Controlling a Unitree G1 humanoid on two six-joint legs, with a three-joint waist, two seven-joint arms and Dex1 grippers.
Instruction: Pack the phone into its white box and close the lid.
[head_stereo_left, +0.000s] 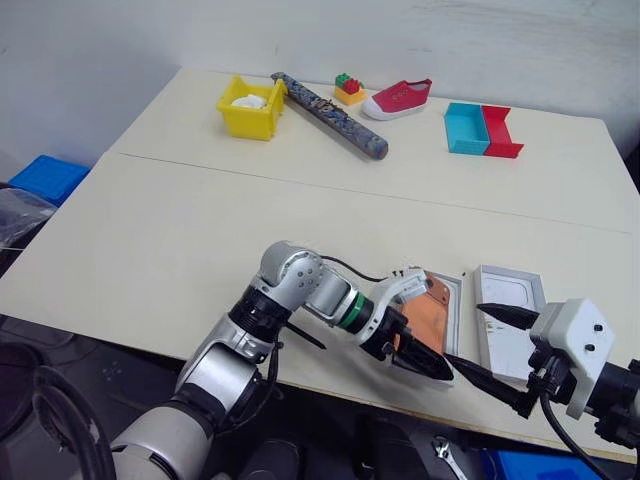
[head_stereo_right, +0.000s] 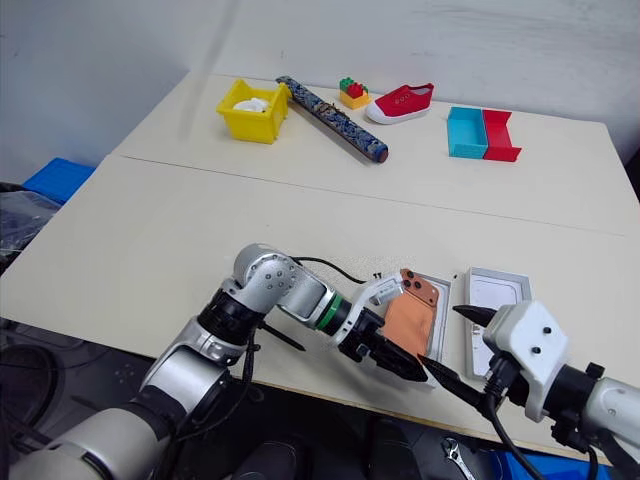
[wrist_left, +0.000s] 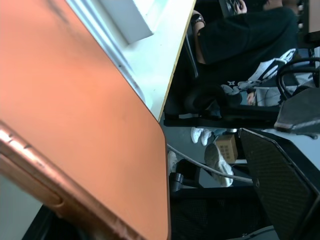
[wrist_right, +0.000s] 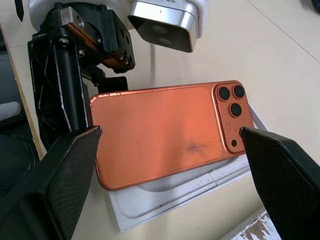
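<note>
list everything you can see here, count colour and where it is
phone: 1, copper-orange, camera side up, lying tilted over the white box at the table's near edge
white box: 1, white, under the phone
lid: 1, white, beside the box on its right
bin: 1, yellow, far left, something white inside
tube: 1, dark patterned, far centre
toy bricks: 1 small stack, mixed colours, far centre
shoe: 1, red with white sole, far centre
trays: 2, blue and red, side by side, far right
crate: 1, blue, on the floor at left
table: 1, cream
left claw: black, open, at the phone's near end
right claw: black, open, near the lid
</note>
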